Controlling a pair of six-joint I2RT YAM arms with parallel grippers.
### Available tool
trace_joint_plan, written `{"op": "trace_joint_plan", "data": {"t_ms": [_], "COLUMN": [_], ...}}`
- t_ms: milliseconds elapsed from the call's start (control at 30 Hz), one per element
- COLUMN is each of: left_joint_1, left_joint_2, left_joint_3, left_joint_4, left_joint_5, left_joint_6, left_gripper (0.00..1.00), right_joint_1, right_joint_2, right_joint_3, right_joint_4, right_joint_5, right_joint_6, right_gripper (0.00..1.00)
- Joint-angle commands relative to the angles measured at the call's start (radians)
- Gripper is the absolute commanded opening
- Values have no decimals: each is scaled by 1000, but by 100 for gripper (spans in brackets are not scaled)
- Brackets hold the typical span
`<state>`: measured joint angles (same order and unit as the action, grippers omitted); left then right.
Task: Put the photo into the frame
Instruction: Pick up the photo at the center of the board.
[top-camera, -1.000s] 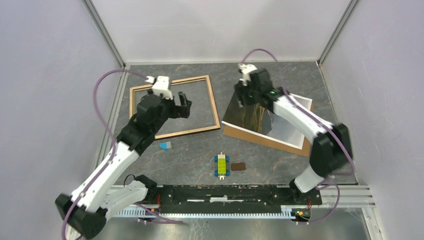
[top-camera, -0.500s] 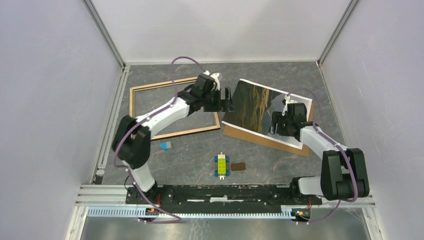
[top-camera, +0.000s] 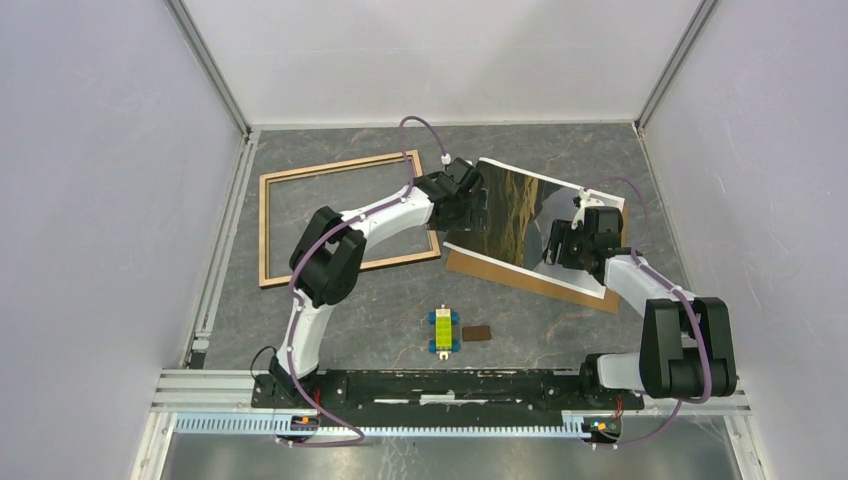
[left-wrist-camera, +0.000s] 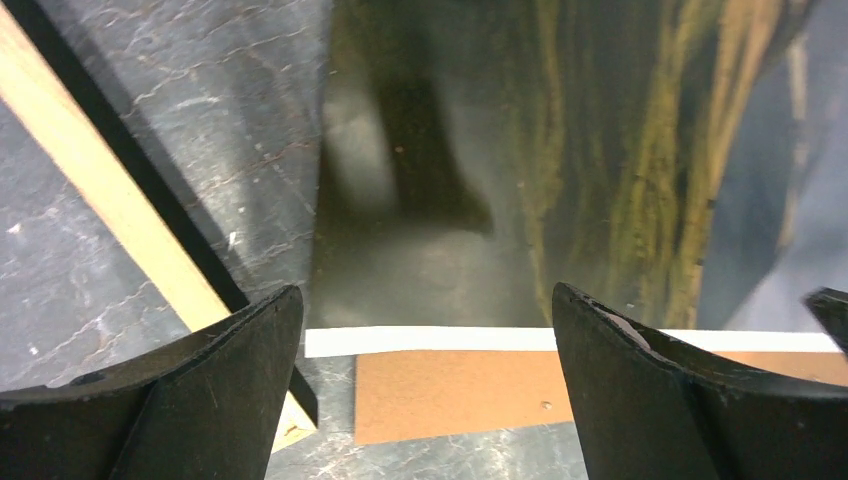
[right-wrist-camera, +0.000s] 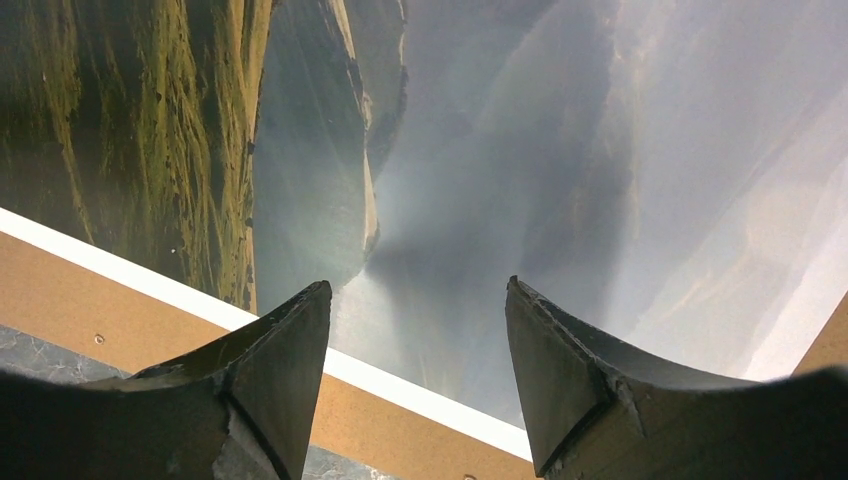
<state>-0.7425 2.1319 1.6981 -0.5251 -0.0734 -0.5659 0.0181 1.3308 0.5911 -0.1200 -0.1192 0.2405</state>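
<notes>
**Over the print's near edge: both arms poised, nothing gripped**

Nearest the arm bases, a yellow-green block (top-camera: 442, 330) and a small brown chip (top-camera: 477, 333) sit on the tabletop (top-camera: 380, 300), well apart from the work.

Beyond them, right of centre, the photo (top-camera: 520, 212) lies on a brown backing board (top-camera: 500, 268), whose near edge shows below the print's white border. Its long axis runs left to right but skewed, the right end nearer the bases. From overhead I cannot tell whether the sheet lies fully flat.

The left fingers (top-camera: 466, 218) stand wide open above the print's near-left corner. The right fingers (top-camera: 556, 252) are also spread, above the near border further right. Neither pair holds anything.

Further back on the left lies the frame (top-camera: 264, 230), tan side up. Its long axis also runs left to right, but tilted the other way, the right end farther. The print will therefore need turning as well as carrying across.

Several things could go wrong, in my judgement:
- A thin glossy sheet lying on a board gives little to pinch, so the fingers may skid or take the board too.
- Uneven pulls from the two arms could buckle or crease it.
- The left arm reaches over the frame's right rail, so a low sweep could shove the frame askew.
</notes>
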Motion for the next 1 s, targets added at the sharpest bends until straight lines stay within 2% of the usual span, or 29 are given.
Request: {"op": "trace_joint_plan", "data": {"t_ms": [0,400,533,733,833,967], "left_joint_1": [-1,28,48,103,116,117], "left_joint_2": [35,96,70,-60,-96,-122], "left_joint_3": [75,91,21,-241,-289,-329], "left_joint_4": [-88,-104,-33,305,369,427], "left_joint_5": [-108,41,129,283,289,293], "left_joint_6": [-69,-143,-178,-330,-350,-372], "left_gripper": [100,100,99,79,66,60], "right_joint_1": [-10,-12,-11,-12,-11,-11], "right_joint_2": [16,39,50,56,61,64], "right_joint_3": [-4,-1,2,-1,-3,-6], "right_joint_4": [53,61,59,64,68,70], "right_joint_5": [-35,-75,-96,-108,-115,-118], "right_joint_6": [-13,-18,-18,-16,-16,-16], "right_gripper": [70,68,68,69,69,69]}}
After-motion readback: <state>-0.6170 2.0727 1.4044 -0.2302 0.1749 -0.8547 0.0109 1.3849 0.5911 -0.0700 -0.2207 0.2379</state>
